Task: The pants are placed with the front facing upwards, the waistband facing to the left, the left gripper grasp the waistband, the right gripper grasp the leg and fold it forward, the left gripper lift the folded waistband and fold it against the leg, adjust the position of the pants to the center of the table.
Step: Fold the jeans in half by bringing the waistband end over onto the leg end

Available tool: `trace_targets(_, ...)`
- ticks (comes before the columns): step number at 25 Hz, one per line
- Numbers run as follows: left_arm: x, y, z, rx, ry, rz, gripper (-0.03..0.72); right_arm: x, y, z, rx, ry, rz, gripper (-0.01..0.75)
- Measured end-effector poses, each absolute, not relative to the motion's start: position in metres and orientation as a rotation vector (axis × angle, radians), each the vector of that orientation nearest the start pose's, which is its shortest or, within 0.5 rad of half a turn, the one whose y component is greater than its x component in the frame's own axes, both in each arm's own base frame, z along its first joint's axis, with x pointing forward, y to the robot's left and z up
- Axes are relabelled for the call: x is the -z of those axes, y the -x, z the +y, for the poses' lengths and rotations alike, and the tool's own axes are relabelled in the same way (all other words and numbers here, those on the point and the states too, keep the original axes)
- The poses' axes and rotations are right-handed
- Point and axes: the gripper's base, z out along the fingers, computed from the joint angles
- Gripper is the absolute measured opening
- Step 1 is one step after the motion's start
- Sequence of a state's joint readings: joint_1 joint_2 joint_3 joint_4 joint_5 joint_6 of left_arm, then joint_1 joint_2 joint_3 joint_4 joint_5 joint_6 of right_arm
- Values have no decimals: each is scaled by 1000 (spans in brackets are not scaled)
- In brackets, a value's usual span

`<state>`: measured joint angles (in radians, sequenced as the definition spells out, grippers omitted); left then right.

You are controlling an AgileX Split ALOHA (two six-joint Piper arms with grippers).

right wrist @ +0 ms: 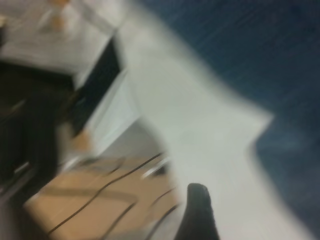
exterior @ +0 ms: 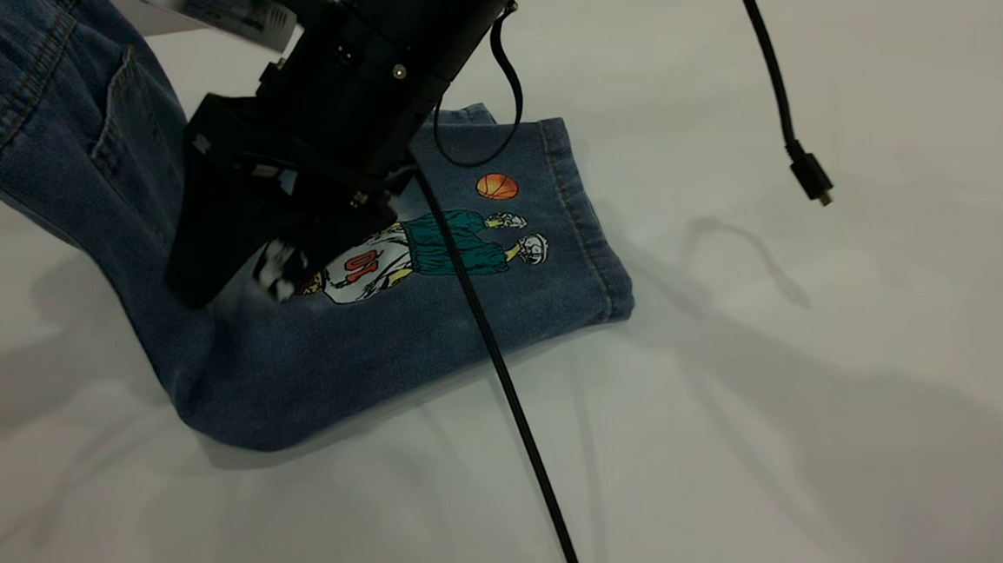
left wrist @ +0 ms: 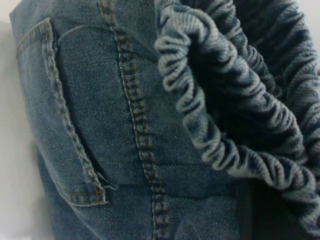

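The blue denim pants (exterior: 434, 320) lie on the white table (exterior: 822, 401), doubled along their length. The leg (exterior: 543, 253), with its basketball-player print, lies flat, hem pointing right. The waist end rises off the table at the top left, patch pocket (exterior: 131, 139) showing. The ruffled waistband (left wrist: 220, 115) fills the left wrist view, with my left gripper (left wrist: 260, 205) shut on it; that gripper is out of the exterior view. My right gripper (exterior: 236, 285) hovers open just above the print and holds nothing. One of its fingers (right wrist: 198, 210) shows over bare table.
A black cable (exterior: 508, 394) runs from the right arm across the leg to the table's front edge. A second cable ends in a hanging plug (exterior: 811, 177) at the upper right. The table's edge (right wrist: 150, 165), with floor beyond it, shows in the right wrist view.
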<state>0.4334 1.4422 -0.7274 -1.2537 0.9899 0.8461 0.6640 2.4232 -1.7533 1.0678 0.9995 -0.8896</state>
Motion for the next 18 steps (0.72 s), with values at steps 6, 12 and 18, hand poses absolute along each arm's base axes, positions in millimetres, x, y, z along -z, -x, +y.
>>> trace_targets(6,-231,-254,23,1099,363,2333,152,-97,-364,350,-1006,1023,2400,477)
trace_targets(12,-234,-255,11,1170,302,2318,152,-86,-377,348,-880,918,2374,477)
trace_targets(18,-244,-256,7,1276,256,2218,152,-55,-364,355,-906,969,2444,477)
